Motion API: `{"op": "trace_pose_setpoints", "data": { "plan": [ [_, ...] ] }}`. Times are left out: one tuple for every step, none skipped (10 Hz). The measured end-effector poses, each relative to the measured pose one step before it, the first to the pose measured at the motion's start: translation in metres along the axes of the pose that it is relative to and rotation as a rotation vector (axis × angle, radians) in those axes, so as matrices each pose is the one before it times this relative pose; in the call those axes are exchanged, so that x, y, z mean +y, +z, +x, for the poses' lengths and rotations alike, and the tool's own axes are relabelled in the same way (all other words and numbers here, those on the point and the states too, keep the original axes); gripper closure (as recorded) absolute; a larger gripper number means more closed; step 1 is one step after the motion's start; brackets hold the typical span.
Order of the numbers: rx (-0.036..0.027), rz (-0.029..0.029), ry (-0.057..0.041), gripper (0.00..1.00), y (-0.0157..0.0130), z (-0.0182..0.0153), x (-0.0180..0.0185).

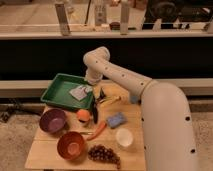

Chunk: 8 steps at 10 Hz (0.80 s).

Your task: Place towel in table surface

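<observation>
The towel (79, 93), a small wrinkled grey-white cloth, lies in the near right part of the green tray (59, 89). My gripper (91, 88) hangs at the end of the white arm, just over the towel's right edge at the tray's right rim. It is open and holds nothing. The table surface (44, 156), a light brown wooden top, lies in front of the tray and to its right.
On the table are an orange (83, 115), a black-handled brush (95, 107), a blue sponge (116, 120), a carrot (98, 130), a purple bowl (52, 120), an orange-brown bowl (71, 145), grapes (104, 153) and a white cup (124, 137). My arm covers the table's right side.
</observation>
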Motion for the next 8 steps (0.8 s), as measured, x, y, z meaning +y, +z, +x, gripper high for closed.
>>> {"op": "trace_pose_setpoints", "data": {
  "plan": [
    [-0.00265, 0.00013, -0.00864, 0.2, 0.00456, -0.00268, -0.00253],
    [-0.00677, -0.00028, -0.01347, 0.2, 0.00578, -0.00246, -0.00344],
    [-0.00396, 0.00052, -0.01464, 0.2, 0.00365, -0.00112, -0.0038],
    [-0.00233, -0.00033, -0.00743, 0.2, 0.00381, 0.00127, -0.00265],
    [-0.00458, -0.00007, -0.00998, 0.2, 0.00463, -0.00261, -0.00417],
    [-0.00412, 0.00038, -0.01, 0.2, 0.00429, -0.0031, -0.00466],
    [-0.0056, -0.00139, -0.01099, 0.2, 0.00373, -0.00335, -0.00407],
    [-0.00265, -0.0024, -0.00725, 0.2, 0.00317, 0.00035, -0.00197]
  ]
}}
